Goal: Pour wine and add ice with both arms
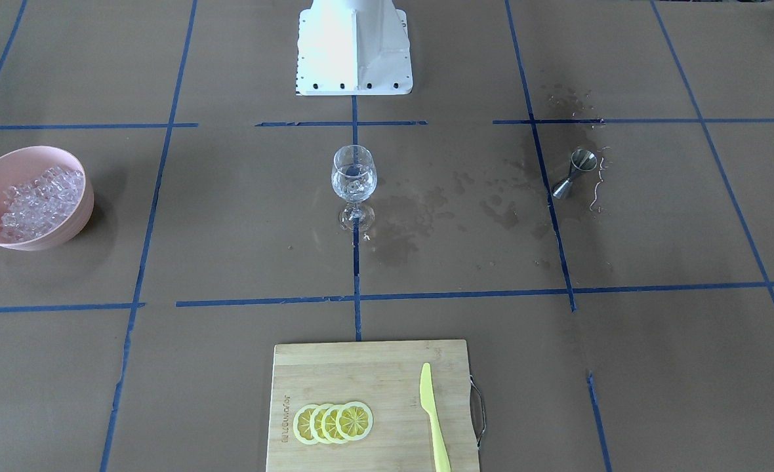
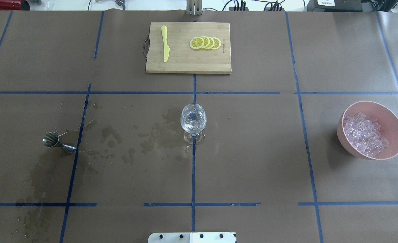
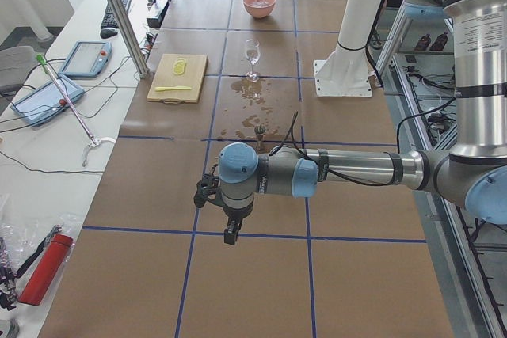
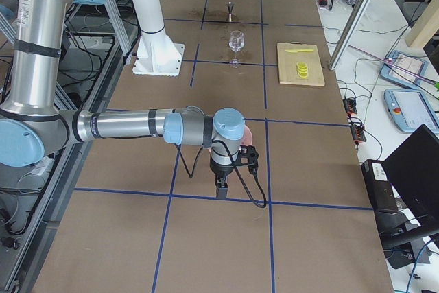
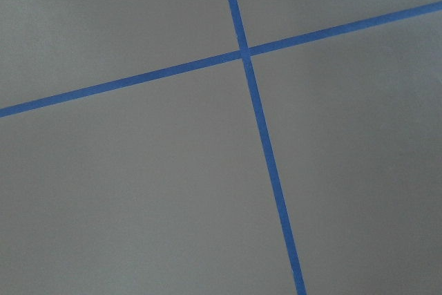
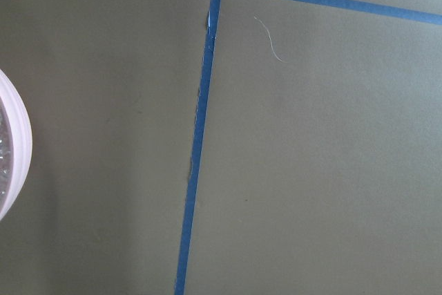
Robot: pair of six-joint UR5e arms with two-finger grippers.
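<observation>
A clear stemmed wine glass (image 1: 353,183) (image 2: 193,121) stands at the table's middle with clear, glassy contents in its bowl; I cannot tell wine from ice there. Ice (image 2: 364,135) (image 1: 40,202) fills a pink bowl (image 2: 345,141) (image 1: 65,229) at the robot's right. A steel jigger (image 2: 58,142) (image 1: 574,172) stands at the robot's left. My left gripper (image 3: 230,235) hangs over the table's left end, well short of the jigger (image 3: 259,128). My right gripper (image 4: 221,190) hangs beside the bowl (image 4: 244,132), nearer the table's end. Both show only in the side views, so I cannot tell open from shut.
A wooden cutting board (image 2: 185,64) with lemon slices (image 2: 205,43) and a yellow knife (image 2: 165,43) lies at the far edge. Dark wet stains (image 2: 158,135) spread between jigger and glass. The white robot base (image 1: 354,52) stands at the near edge.
</observation>
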